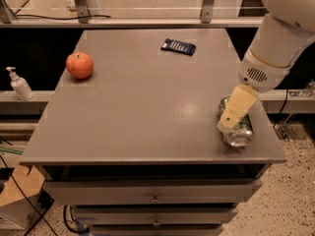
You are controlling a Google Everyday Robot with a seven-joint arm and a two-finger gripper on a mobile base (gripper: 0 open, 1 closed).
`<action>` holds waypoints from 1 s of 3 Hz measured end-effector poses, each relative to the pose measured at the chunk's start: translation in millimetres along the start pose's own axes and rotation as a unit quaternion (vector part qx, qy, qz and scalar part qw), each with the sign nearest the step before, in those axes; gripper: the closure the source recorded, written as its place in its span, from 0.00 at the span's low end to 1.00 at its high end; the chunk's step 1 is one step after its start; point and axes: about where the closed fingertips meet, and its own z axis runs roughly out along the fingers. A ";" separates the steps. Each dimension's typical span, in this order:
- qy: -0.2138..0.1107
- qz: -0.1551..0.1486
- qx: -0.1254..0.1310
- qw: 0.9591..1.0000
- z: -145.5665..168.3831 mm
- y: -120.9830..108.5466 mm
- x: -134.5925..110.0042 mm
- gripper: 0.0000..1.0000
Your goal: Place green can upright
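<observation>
My fingers (pixel 230 121), pale and angled downward, sit over the green can (pixel 239 133). The can lies on its side directly beneath them, near the counter (pixel 147 122) edge, with one silver end facing forward. Whether I grip it cannot be told. Apple (pixel 79 65): well apart, far to their left. Dark packet (pixel 178 46): beyond them, leftward.

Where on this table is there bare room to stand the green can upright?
The widest bare patch is the middle and front left of the table, bordered by the apple, the dark flat object at the back and the green can. It is crowded only at the front right corner, where the gripper sits over the lying can.
</observation>
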 end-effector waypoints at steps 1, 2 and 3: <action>0.014 0.014 -0.013 1.000 18.7 -2.2 2.0 0.00; 0.016 0.020 -0.029 0.999 31.7 -2.7 -2.4 0.00; 0.024 0.025 -0.038 0.999 43.9 -4.0 -6.9 0.17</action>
